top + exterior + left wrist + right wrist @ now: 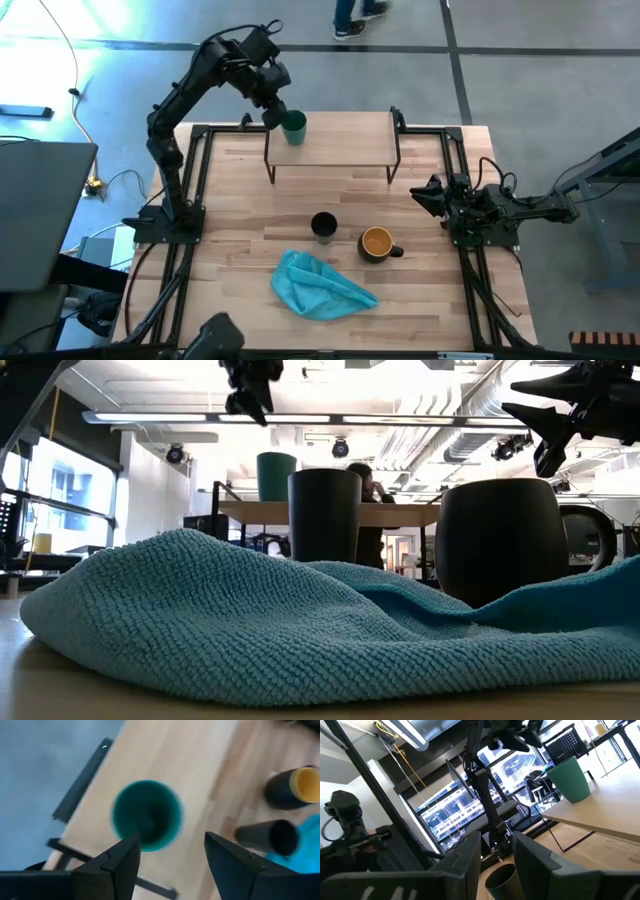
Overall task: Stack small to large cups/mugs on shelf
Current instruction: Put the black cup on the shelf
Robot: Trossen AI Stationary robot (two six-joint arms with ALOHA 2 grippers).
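Beside black cup (323,226): blue cloth (320,286).

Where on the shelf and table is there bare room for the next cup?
The shelf is bare from the green cup at its left end across to its right legs. Table strips beside both frames are free. It is crowded at the front, around the black cup, mug and blue cloth.

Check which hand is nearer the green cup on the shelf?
Left. The left hand sits open just above and beside the green cup at the shelf's left end. The right hand waits at the table's right edge, beyond the shelf's other end.
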